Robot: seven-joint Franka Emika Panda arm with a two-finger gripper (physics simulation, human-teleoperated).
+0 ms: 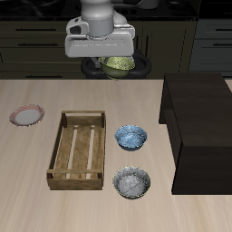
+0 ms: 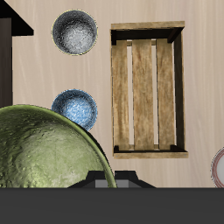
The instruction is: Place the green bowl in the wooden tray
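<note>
The green bowl [image 1: 118, 65] hangs high in our gripper [image 1: 111, 62], which pinches it tight, back at one o'clock from the wooden tray [image 1: 64, 134], which holds nothing.

The green bowl [image 2: 48, 149] fills much of the view, its olive, mottled inside very close to the camera and cut off by the frame. Beyond its rim the blue patterned bowl [image 2: 75, 109] and, farther on, the grey-white speckled bowl [image 2: 74, 32] rest apart on the worktop [image 2: 199, 96]. Beside them lies the wooden tray [image 2: 147, 90], its slatted bottom bare, with a pink-rimmed plate [image 2: 218, 168] showing only partly at the frame's edge.
</note>
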